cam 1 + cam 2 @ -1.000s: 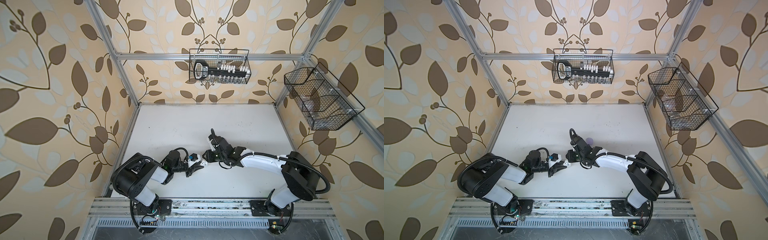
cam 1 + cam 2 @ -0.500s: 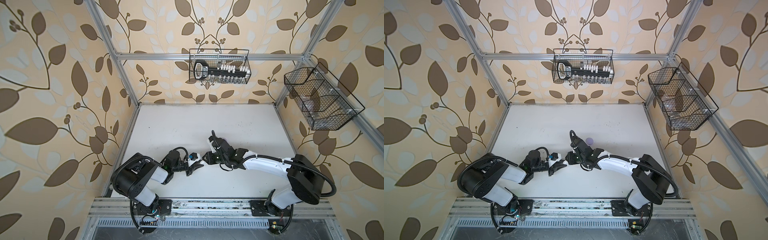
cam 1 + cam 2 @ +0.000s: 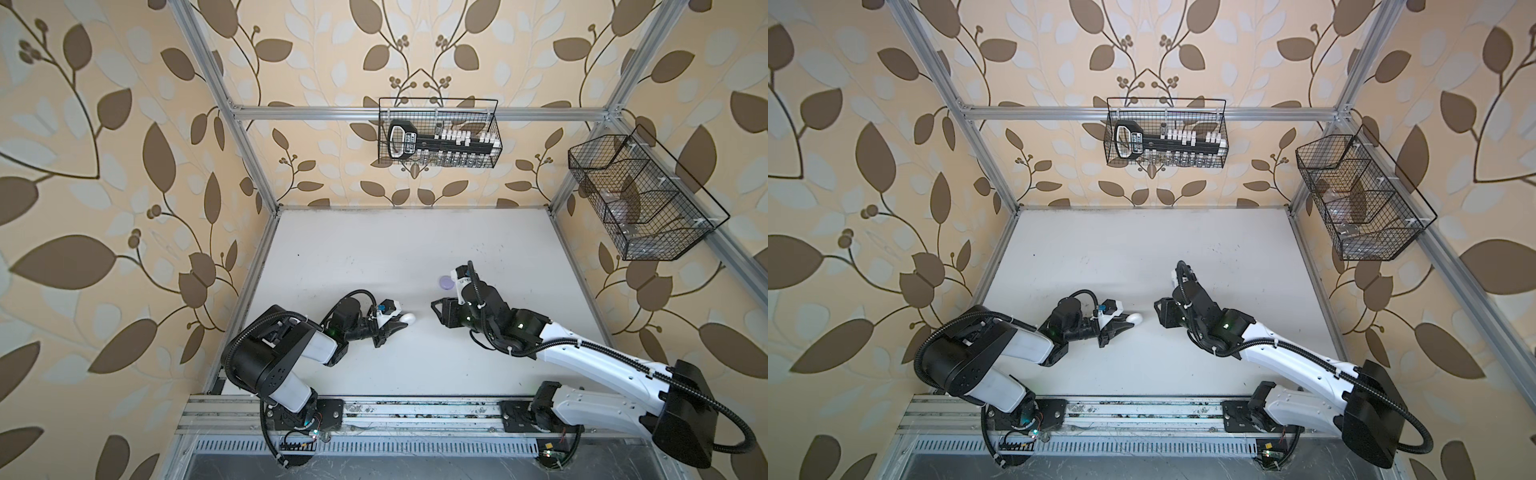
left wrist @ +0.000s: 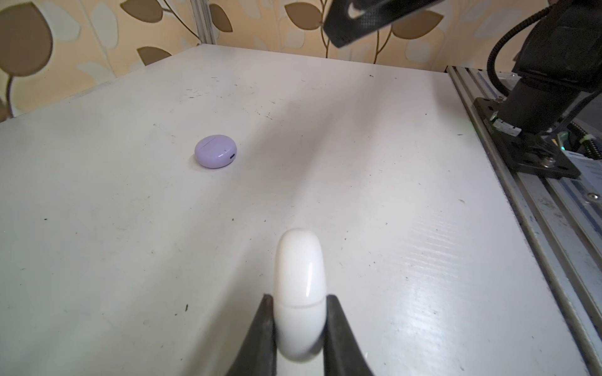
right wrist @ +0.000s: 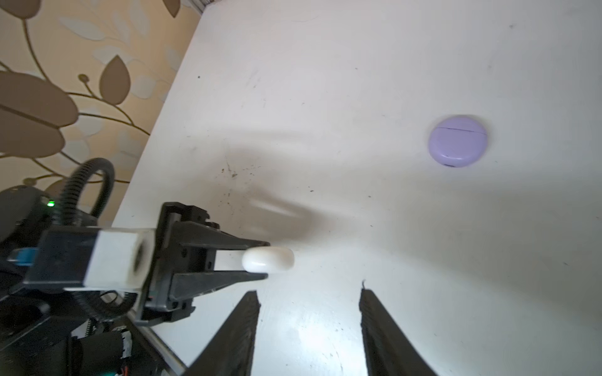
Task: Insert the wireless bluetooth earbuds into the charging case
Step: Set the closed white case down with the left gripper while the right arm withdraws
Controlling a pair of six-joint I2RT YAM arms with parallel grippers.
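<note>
My left gripper (image 3: 401, 324) (image 4: 299, 298) is shut on a white round charging case (image 3: 409, 318) (image 4: 299, 286) (image 5: 267, 259). It holds the case on edge just above the table, and the case's lid seam looks closed. My right gripper (image 3: 436, 312) (image 5: 308, 293) is a short way to the right of that case, open, with nothing between its fingers. A closed lavender charging case (image 3: 446, 282) (image 4: 215, 151) (image 5: 457, 140) lies flat on the white table (image 3: 374, 249), just behind the right wrist. The earbuds are out of view.
A wire basket (image 3: 438, 139) with a black tool hangs on the back wall. Another wire basket (image 3: 640, 199) hangs on the right wall. The aluminium rail (image 3: 415, 409) that carries both arm bases runs along the table's front edge.
My right gripper has drawn back to the right, away from the white case, and its jaws have opened. The left gripper still holds the case in the same place.
</note>
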